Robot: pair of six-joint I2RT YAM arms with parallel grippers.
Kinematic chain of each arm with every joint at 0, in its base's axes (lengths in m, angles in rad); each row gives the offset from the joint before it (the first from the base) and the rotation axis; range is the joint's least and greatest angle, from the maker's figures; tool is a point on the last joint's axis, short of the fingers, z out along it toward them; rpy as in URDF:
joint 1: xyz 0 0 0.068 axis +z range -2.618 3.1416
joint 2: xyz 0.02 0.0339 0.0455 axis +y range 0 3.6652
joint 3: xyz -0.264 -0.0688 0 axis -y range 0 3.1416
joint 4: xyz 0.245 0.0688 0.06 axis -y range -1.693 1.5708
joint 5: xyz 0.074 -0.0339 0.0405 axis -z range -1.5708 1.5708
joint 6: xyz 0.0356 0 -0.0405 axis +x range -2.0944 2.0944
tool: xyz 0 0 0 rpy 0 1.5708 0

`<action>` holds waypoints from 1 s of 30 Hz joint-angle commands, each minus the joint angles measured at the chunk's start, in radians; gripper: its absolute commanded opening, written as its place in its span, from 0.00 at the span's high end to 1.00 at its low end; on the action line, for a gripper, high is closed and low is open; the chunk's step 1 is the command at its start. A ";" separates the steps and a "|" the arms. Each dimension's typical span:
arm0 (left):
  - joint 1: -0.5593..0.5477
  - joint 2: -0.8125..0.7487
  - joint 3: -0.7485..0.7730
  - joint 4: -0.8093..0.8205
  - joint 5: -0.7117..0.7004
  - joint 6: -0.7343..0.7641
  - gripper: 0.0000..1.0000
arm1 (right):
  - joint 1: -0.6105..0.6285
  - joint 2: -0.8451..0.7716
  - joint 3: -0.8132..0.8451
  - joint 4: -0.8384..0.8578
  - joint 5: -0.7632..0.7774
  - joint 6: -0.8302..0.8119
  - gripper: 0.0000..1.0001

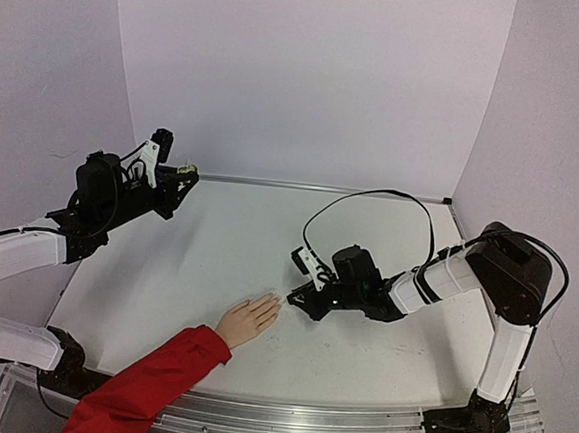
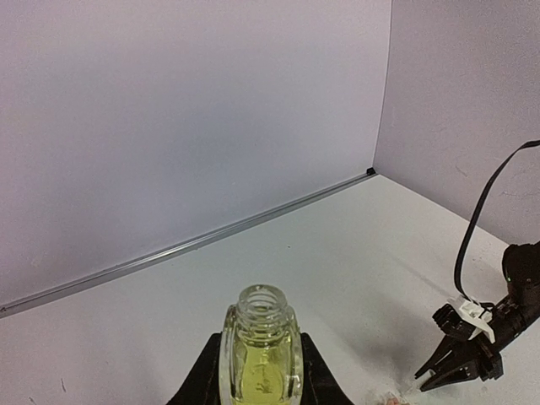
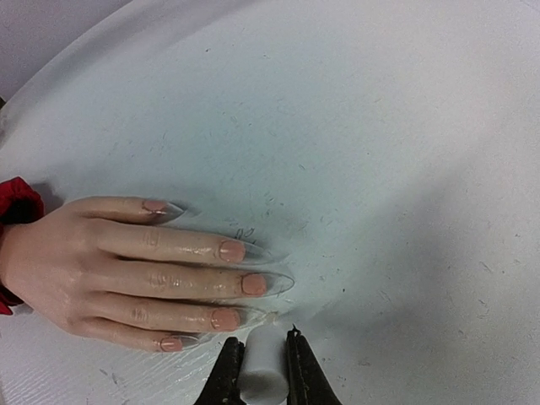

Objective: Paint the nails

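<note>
A peach hand (image 1: 248, 320) with a red sleeve (image 1: 151, 381) lies flat at the table's front centre. In the right wrist view its nails (image 3: 253, 283) carry long clear pointed tips. My right gripper (image 1: 299, 289) is shut on the white cap (image 3: 263, 364), whose front end sits right at the tip of the ring-finger nail (image 3: 226, 319). The brush itself is too small to make out. My left gripper (image 1: 179, 180) is shut on the open yellow-green bottle (image 2: 260, 353), held upright above the table's far left.
A black cable (image 1: 371, 198) loops above the right arm. Purple walls enclose the white table (image 1: 268, 235) at the back and sides. A metal rail (image 1: 283, 422) runs along the near edge.
</note>
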 commanded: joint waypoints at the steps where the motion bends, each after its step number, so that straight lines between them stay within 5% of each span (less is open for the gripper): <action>1: 0.006 -0.016 0.021 0.067 0.003 0.008 1.00 | 0.004 -0.088 -0.036 0.050 0.002 -0.005 1.00; 11: 0.006 -0.007 0.022 0.067 0.006 0.004 1.00 | 0.014 -0.058 -0.014 0.039 -0.104 -0.018 1.00; 30: 0.006 -0.002 0.025 0.067 0.013 0.002 1.00 | 0.019 -0.009 0.027 0.015 -0.081 -0.015 1.00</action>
